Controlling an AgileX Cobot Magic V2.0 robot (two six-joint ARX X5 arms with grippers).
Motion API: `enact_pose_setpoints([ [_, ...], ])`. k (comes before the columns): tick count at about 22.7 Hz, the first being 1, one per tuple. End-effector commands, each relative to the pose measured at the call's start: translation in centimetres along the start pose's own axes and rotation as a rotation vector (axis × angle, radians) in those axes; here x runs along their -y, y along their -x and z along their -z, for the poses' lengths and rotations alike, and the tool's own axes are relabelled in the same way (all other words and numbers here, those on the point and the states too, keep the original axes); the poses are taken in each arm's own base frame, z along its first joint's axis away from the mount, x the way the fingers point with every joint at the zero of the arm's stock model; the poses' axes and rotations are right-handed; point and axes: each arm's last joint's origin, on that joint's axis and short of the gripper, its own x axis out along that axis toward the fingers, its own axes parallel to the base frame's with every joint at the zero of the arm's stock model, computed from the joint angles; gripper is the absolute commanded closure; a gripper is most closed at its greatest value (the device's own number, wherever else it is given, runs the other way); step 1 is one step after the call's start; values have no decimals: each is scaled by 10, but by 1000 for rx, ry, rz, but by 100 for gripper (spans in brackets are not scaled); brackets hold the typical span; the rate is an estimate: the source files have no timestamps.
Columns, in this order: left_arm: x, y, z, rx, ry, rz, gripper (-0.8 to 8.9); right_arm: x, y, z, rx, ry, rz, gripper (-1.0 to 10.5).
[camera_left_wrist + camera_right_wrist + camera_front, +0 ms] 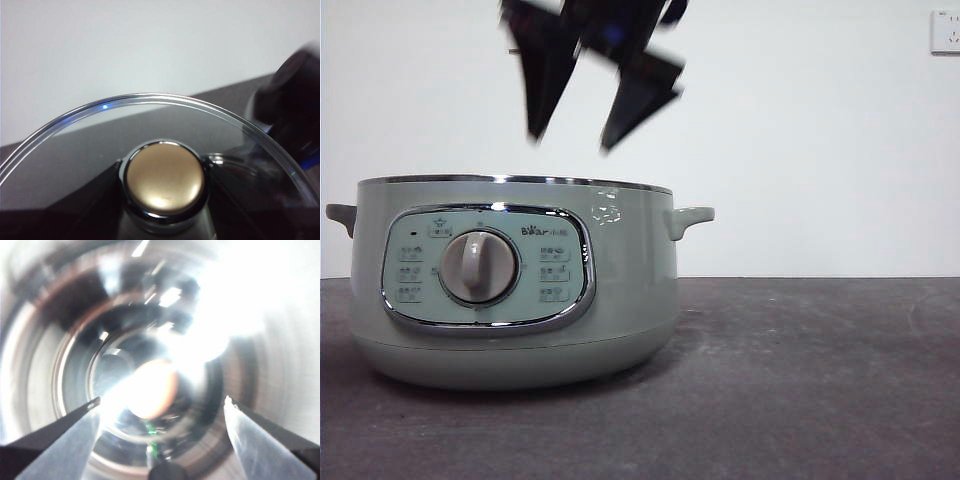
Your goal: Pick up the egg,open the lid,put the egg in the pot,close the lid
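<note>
The pale green pot stands at the left of the table with its top uncovered. My right gripper hangs open just above the pot's rim. In the right wrist view the open right gripper looks down into the shiny pot, where the orange-brown egg lies on the bottom, blurred and apart from the jaws. In the left wrist view the glass lid is held up, and my left gripper is shut on its round knob. The lid is out of the front view.
A dark, blurred part of the other arm shows beyond the lid's rim. The dark table stretches to the right of the pot. A white wall socket sits at the back right.
</note>
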Motion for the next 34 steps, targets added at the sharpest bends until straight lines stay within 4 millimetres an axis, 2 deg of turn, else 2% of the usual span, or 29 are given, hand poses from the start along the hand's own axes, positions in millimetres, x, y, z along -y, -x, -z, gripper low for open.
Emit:
enact_pose_setpoints([
  [1,2,-8,-9,45,16,2,822,6,43,0,74,-22,83,538],
  [2,4,-19,-10,26,12,6,822,12,73,2,128,-37,140,538],
  [4,9,-41,-10,-8,7,7,822,19,118,8,224,-82,170,538],
  [7,17,-71,-11,-33,29,71,822,24,171,22,332,-125,210,538],
  [10,27,-96,-8,-60,50,125,822,23,207,36,401,-139,246,538],
  [13,38,-118,-1,-86,38,152,822,20,232,49,440,-142,248,539],
  [19,52,-142,14,-91,33,181,822,18,249,63,446,-161,245,539],
  [27,66,-170,44,-108,43,194,822,16,253,74,380,-163,240,539],
  [34,71,-187,69,-153,59,185,822,16,253,76,363,-173,237,539],
])
